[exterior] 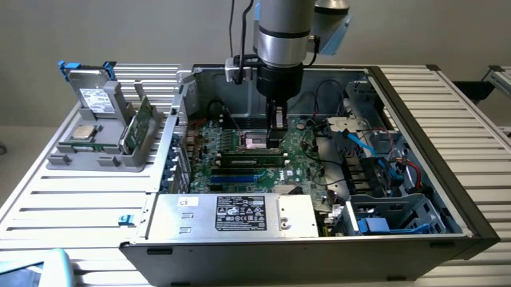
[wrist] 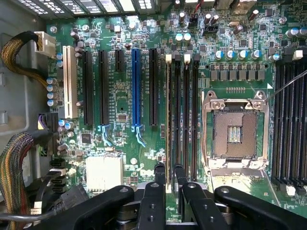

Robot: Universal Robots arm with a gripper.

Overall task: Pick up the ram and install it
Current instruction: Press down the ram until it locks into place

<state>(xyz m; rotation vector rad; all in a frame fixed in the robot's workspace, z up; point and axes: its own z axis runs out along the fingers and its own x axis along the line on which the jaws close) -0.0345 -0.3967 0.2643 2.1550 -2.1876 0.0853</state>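
The ram (wrist: 169, 120) shows edge-on as a thin pale-green line along the memory slot nearest the long black expansion slots. In the exterior view the ram (exterior: 251, 160) is a dark-green stick lying level at the memory slots of the motherboard (exterior: 239, 170). My gripper (wrist: 170, 176) reaches down into the open computer case. Its two black fingers stand close together on either side of the stick's near end. In the exterior view the gripper (exterior: 278, 142) hangs over the stick's end on that view's right, beside the processor socket (exterior: 259, 142). I cannot tell how deep the stick sits in its slot.
The empty processor socket (wrist: 235, 132) lies beside the memory slots, with a blue expansion slot (wrist: 135, 91) on the other side. Cable bundles (wrist: 19, 163) crowd the case wall. The power supply (exterior: 239, 212) fills the case front. A grey holder (exterior: 96, 155) outside carries a green card (exterior: 140, 125) and a silver chip (exterior: 84, 133).
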